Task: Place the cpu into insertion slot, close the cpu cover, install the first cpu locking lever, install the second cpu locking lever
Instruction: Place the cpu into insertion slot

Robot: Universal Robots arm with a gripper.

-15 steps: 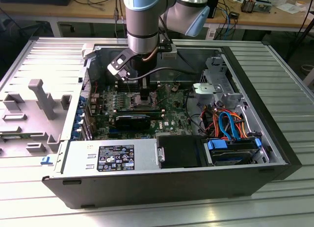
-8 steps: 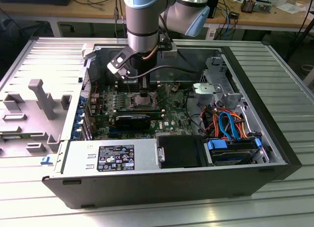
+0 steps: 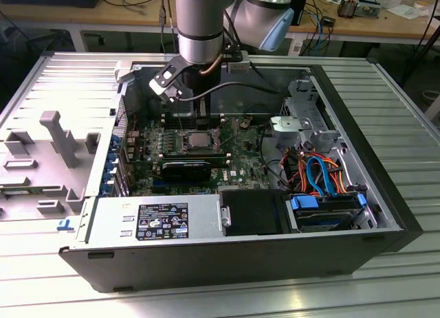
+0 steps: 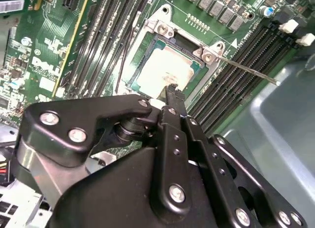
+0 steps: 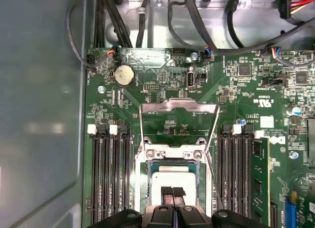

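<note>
The cpu (image 5: 172, 180), a flat silver-grey square, lies inside the insertion slot (image 5: 172, 165) on the green motherboard. My gripper (image 5: 173, 192) is shut, its two black fingertips pressed together right over the chip's middle with nothing between them; I cannot tell whether they touch it. In the second wrist view the gripper (image 4: 171, 90) hangs over the cpu (image 4: 160, 73). The cpu cover (image 5: 179, 106) is swung open beside the socket, and the board shows through its opening. A thin locking lever (image 4: 251, 70) sticks out, unlatched. In the exterior view the gripper (image 3: 201, 124) reaches down to the cpu (image 3: 197, 141).
Long black memory slots (image 5: 108, 179) flank the socket on both sides. A coin battery (image 5: 124, 75) and black cables (image 5: 206, 21) lie beyond the cover. The case wall (image 5: 39, 114) is close by. A power supply (image 3: 158, 218) and cabled drive bay (image 3: 323, 174) fill the case's near side.
</note>
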